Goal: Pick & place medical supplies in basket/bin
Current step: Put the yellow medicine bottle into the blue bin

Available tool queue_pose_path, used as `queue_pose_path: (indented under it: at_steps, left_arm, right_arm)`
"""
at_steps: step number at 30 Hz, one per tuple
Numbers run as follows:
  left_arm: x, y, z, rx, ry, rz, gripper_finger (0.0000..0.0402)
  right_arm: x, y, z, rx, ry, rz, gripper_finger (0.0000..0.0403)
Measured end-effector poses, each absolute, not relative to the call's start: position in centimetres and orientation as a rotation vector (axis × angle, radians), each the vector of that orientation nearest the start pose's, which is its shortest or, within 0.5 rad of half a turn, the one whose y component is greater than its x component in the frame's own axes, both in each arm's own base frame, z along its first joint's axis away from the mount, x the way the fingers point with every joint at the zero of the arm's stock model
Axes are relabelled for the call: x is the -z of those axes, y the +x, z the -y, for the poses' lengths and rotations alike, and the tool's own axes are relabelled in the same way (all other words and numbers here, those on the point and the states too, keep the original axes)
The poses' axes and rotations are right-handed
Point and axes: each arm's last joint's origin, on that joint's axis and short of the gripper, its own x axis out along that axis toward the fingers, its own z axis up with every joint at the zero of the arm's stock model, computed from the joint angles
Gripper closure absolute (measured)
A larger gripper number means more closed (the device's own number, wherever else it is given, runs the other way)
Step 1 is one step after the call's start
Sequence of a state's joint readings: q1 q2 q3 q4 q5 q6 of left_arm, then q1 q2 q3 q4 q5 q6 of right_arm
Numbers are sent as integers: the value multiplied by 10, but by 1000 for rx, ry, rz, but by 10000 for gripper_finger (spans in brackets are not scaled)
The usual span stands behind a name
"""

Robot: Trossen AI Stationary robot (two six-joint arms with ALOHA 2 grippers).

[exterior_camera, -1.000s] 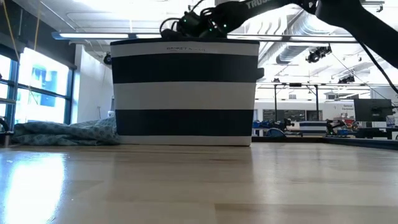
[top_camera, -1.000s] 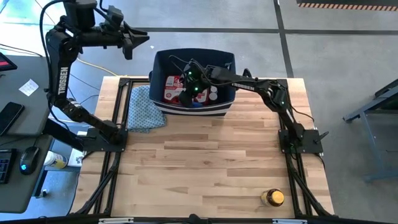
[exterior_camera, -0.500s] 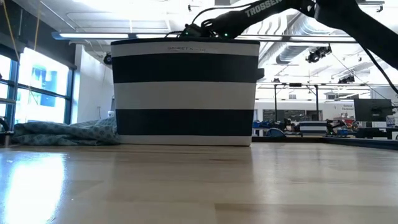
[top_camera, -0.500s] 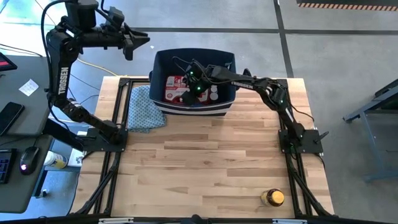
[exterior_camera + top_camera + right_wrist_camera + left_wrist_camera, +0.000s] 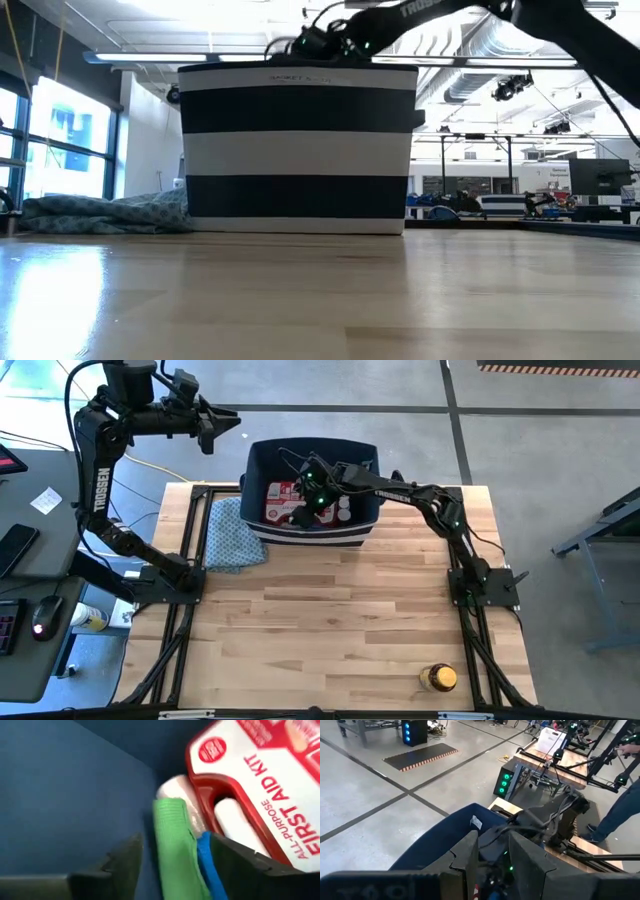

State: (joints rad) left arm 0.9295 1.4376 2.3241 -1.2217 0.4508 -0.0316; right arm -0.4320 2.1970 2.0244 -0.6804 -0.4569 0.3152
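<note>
The navy bin [image 5: 313, 460] stands at the table's far edge; in the low view the bin [image 5: 298, 150] shows a broad white band. Inside lie the red first-aid kit [image 5: 279, 500], white bottles [image 5: 343, 510] and other supplies. My right gripper [image 5: 312, 492] reaches down into the bin, open. In the right wrist view my right gripper [image 5: 175, 845] has its fingers on either side of a green cylinder [image 5: 172, 835]. A blue one [image 5: 207, 862] and the kit [image 5: 265, 780] lie beside it. A yellow-capped amber bottle [image 5: 437, 678] lies on the table near its near right corner. My left gripper [image 5: 218, 428] waits open, raised beyond the far left corner.
The blue-green patterned cloth [image 5: 232, 532] lies bunched on the table against the bin's left side, and the cloth [image 5: 100, 212] also shows in the low view. Bare wood spreads from the bin to the near edge. A person's leg [image 5: 620, 810] stands beyond the table.
My right gripper sank a little deeper into the bin, then rose again to about its earlier height above the supplies. Nothing else has moved.
</note>
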Motion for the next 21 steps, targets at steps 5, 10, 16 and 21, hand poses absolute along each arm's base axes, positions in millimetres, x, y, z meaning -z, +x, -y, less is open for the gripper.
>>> queue_pose_path:
  at_steps: [5,10,16,21]
  left_arm:
    - [-562,119,-139,-493,-244,-255,257]
    - [-562,119,-139,-498,-244,-256,257]
    - [-562,119,-139,-497,-206,-265,257]
    - [-562,118,-138,-496,-198,-272,257]
  right_arm:
    - [-297,437,189,152,604,-706,160]
    - [-313,431,179,137,598,-700,158]
    - [-338,414,157,119,595,-743,158]
    - [-374,391,131,183,454,-733,158]
